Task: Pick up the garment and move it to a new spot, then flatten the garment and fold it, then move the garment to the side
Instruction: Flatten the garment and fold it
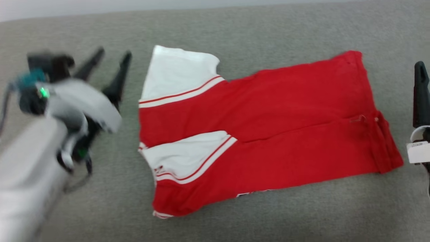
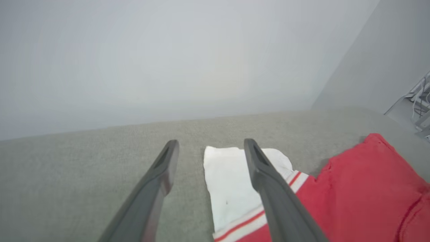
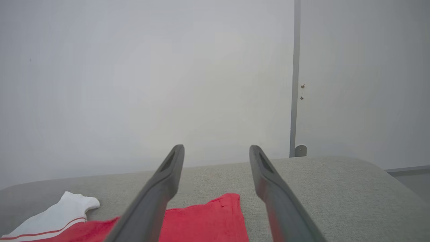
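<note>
The garment (image 1: pixel 268 127), a red jersey shirt with white sleeves and red-and-white striped trim, lies folded lengthwise and flat on the grey cushioned surface (image 1: pixel 235 33), its lettering hidden apart from a sliver at the front edge. My left gripper (image 1: pixel 112 57) hovers open to the left of the shirt's sleeves, empty. In the left wrist view the left gripper (image 2: pixel 210 144) shows its fingers spread over the far white sleeve (image 2: pixel 231 188). One dark fingertip (image 1: pixel 420 87) of my right arm shows at the right edge, beside the hem. The right gripper (image 3: pixel 216 149) is open and empty above the red hem (image 3: pixel 208 218).
The grey surface (image 3: pixel 336 188) ends at a pale wall (image 3: pixel 134 84) behind. Bare fabric lies in front of and on both sides of the shirt. Cables (image 2: pixel 420 101) show off the surface's far right corner.
</note>
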